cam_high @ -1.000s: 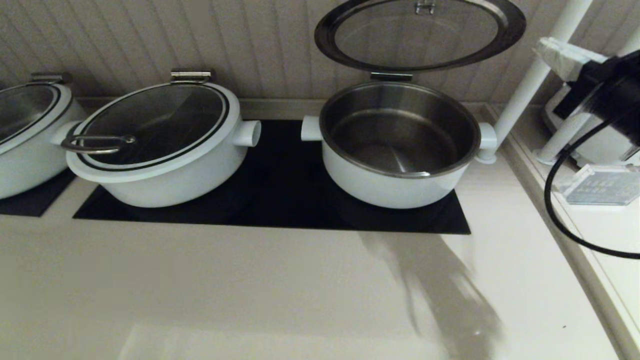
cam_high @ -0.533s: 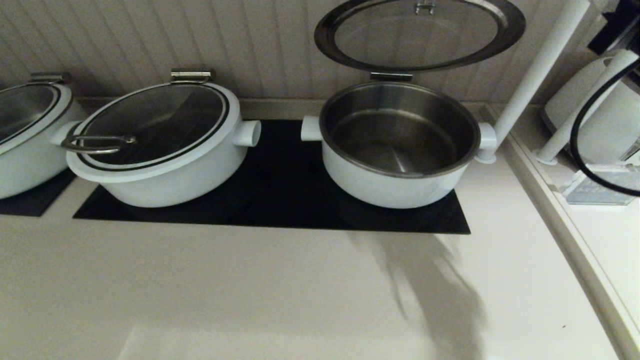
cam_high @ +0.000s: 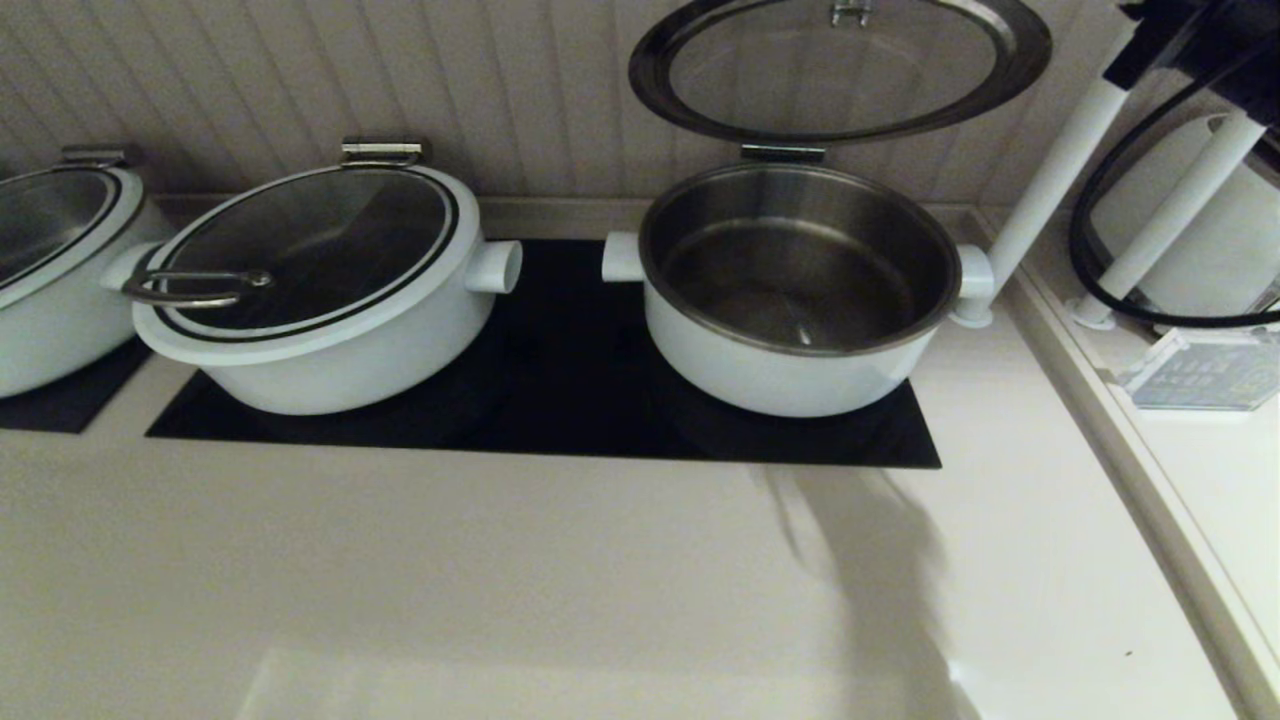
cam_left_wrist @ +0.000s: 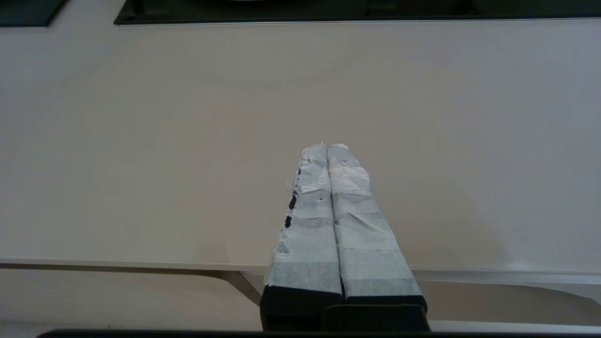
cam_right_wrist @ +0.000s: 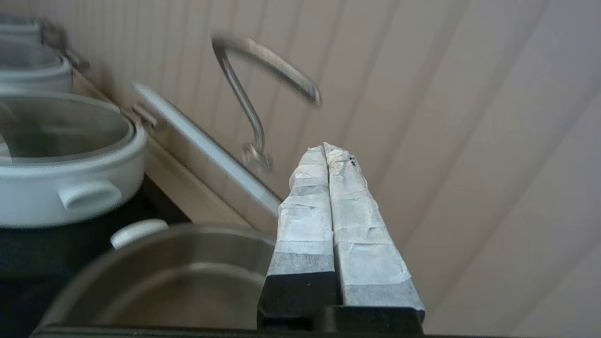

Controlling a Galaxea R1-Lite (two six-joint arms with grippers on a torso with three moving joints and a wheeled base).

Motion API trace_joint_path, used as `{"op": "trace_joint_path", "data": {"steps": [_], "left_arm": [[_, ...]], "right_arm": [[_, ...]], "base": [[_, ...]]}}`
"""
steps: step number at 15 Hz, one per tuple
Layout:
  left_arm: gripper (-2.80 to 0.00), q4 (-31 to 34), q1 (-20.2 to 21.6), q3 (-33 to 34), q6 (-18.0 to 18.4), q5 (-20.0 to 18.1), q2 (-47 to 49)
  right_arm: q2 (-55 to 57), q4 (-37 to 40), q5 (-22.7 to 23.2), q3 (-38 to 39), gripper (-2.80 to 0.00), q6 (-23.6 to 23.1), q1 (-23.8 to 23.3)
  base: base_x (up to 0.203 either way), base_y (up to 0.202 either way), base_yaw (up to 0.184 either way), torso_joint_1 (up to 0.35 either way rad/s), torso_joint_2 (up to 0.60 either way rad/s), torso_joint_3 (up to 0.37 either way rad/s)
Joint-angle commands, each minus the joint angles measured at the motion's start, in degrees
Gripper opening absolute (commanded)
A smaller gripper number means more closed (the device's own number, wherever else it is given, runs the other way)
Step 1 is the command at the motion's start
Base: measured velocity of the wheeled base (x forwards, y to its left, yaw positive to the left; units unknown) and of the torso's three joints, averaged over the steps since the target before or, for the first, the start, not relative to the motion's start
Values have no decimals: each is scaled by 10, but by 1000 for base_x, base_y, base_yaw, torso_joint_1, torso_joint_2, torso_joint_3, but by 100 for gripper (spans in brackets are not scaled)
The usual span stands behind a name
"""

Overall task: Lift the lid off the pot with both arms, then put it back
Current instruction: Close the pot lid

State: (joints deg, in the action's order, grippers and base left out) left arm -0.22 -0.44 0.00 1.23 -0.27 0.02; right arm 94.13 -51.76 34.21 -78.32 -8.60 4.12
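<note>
We find the glass lid (cam_high: 838,65) swung up on its hinge, the pot (cam_high: 797,290) open; closing remains. Right gripper (cam_right_wrist: 326,149), clenched empty, sits near the lid's handle (cam_right_wrist: 263,89). Left gripper (cam_left_wrist: 327,147), also clenched empty, hovers over the near counter (cam_left_wrist: 141,141).

Counted on the tabletop (cam_high: 500,560): three white pots, namely one open pot (cam_high: 795,290), one closed pot (cam_high: 320,290), and one partly cut-off pot (cam_high: 50,270) at the far left. Three lids: one raised lid (cam_high: 840,65), two shut. Two black mats. Two white posts at the right. Two tools: left tool (cam_left_wrist: 327,149), right tool (cam_right_wrist: 325,149).
</note>
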Motion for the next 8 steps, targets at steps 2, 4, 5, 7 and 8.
{"op": "trace_joint_path", "data": {"steps": [2, 4, 5, 7, 8], "left_arm": [[-280, 0, 0, 0, 0, 0, 0], [-280, 0, 0, 0, 1, 0, 0], [-280, 0, 0, 0, 1, 0, 0], [-280, 0, 0, 0, 1, 0, 0], [-280, 0, 0, 0, 2, 0, 0]], "right_arm": [[36, -4, 9, -24, -280, -4, -22], [54, -3, 20, -57, -280, -5, -39], [65, -2, 26, -74, -280, -4, -45], [83, -2, 37, -94, -280, -4, -50], [87, -4, 44, -93, -280, -4, -50]], "base": [[0, 0, 0, 0, 0, 0], [0, 0, 0, 0, 0, 0], [0, 0, 0, 0, 0, 0], [0, 0, 0, 0, 0, 0], [0, 0, 0, 0, 0, 0]]}}
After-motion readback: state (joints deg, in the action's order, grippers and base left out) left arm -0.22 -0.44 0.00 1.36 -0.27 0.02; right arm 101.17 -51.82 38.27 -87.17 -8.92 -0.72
